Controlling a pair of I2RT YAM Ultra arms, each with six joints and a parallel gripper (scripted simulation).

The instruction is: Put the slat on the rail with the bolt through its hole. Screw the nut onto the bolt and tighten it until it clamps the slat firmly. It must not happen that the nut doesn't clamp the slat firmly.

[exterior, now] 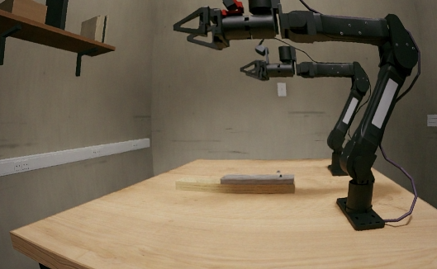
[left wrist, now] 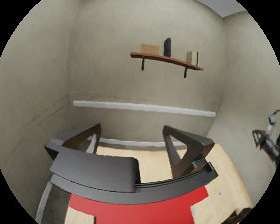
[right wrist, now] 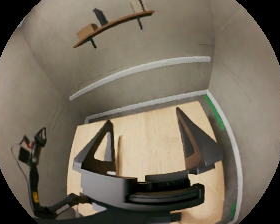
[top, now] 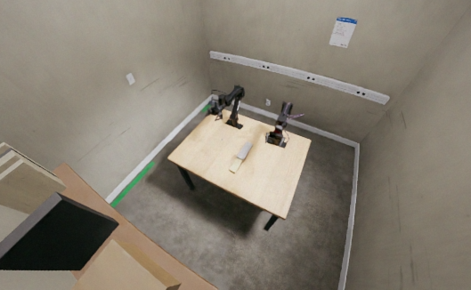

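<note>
Bare grey-brown walls (top: 165,40) (exterior: 211,124) (left wrist: 106,75) (right wrist: 166,45) surround the wooden tabletop (top: 200,156) (exterior: 144,223) (left wrist: 113,152) (right wrist: 151,135). Seen from the top, the grey slat (top: 245,151) (exterior: 257,179) lies flat along the paler wooden rail (top: 235,166) (exterior: 196,186), whose uncovered end points toward 7 o'clock. A small piece of hardware (exterior: 279,173) stands on the slat near the end opposite; whether the nut clamps firmly cannot be told. From the slat, the left arm's base sits at 2 o'clock, the right's at 11. Left claw (exterior: 181,32) (left wrist: 132,126) (right wrist: 40,133) and right claw (top: 218,117) (exterior: 240,69) (left wrist: 253,130) (right wrist: 141,116) are both released and spread wide, raised well above the tabletop.
</note>
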